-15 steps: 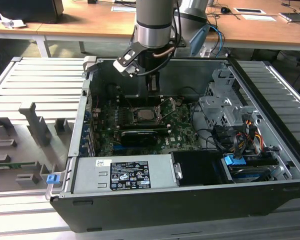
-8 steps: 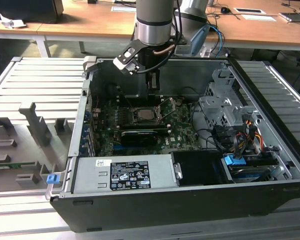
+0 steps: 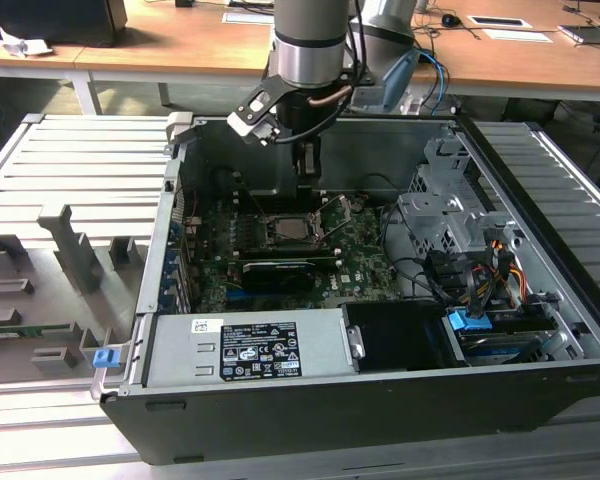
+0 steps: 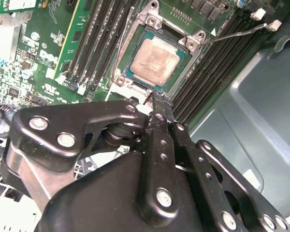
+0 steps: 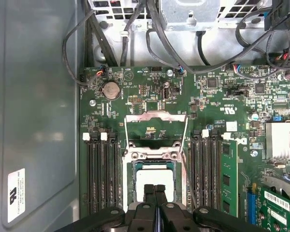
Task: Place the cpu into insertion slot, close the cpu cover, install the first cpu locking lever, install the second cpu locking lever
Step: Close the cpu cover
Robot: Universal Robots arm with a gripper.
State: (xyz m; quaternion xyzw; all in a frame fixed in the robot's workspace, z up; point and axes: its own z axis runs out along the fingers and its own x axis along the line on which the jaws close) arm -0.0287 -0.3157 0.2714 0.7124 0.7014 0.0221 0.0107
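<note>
Cpu lies seated in the slot with the cover swung open off it, and the gripper, fingers pressed together on nothing, hangs just above the cpu's edge.

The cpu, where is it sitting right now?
In the second wrist view the cpu lies in the insertion slot on the green board, between two banks of black memory slots, just past the gripper.

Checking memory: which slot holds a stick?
The one with the green stick, outermost from the cpu; the other slots are bare black.
</note>
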